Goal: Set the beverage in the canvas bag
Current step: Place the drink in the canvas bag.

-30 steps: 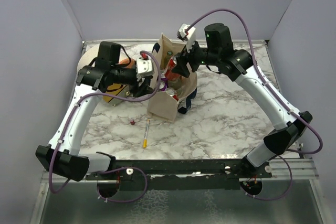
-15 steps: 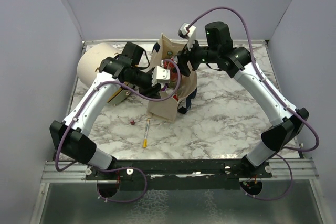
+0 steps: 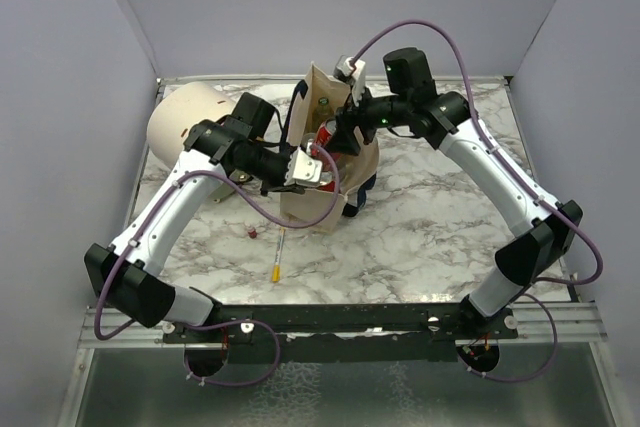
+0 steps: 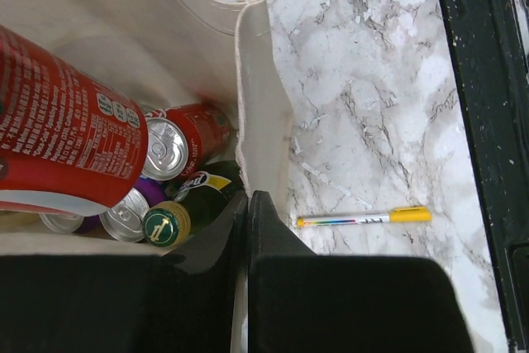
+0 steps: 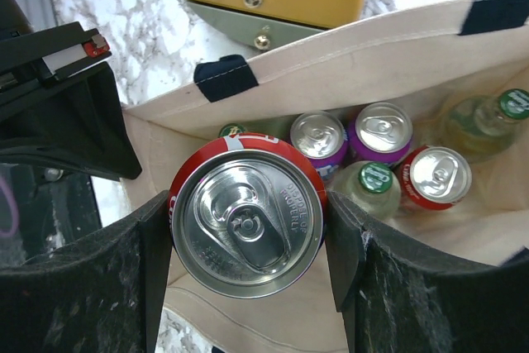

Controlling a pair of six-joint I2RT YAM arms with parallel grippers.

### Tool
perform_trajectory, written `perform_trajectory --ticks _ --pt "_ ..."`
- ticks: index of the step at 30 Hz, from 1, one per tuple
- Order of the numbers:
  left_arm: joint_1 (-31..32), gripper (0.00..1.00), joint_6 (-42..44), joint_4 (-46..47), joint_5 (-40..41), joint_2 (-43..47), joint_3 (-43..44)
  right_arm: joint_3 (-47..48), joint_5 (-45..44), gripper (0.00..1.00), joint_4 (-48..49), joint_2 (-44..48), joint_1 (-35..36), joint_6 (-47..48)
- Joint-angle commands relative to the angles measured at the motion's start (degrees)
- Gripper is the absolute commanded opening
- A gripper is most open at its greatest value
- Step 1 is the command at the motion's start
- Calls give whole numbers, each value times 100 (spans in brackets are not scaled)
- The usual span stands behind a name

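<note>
My right hand (image 5: 248, 233) gripped the red aluminium soda can (image 5: 246, 214) upright by its sides, poised over the mouth of the cream canvas bag with navy straps (image 5: 372, 55). My left hand (image 4: 248, 214) was pinched tight on the bag's rim. Other cans and bottles (image 5: 382, 140) crowded the bottom. If I let go there, I judged the can might land on their tops and tip. The pinched rim might also slip, slumping the bag onto the marble desk (image 4: 364, 80).
</note>
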State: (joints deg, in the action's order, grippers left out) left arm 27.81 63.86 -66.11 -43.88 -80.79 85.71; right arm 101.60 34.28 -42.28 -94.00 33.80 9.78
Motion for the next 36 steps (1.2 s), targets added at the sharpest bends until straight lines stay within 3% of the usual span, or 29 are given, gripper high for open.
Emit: perform_trajectory --ticks 1,16,36 --pt "92 0 658 -318 -433 400 -186 94 966 1 215 -101 12 167" --pt "105 0 1155 -501 -305 392 -248 233 2600 1 -818 -1028 66 1029" --pt "60 0 310 87 -549 450 7 -403 1938 1 -889 -1186 462 1088"
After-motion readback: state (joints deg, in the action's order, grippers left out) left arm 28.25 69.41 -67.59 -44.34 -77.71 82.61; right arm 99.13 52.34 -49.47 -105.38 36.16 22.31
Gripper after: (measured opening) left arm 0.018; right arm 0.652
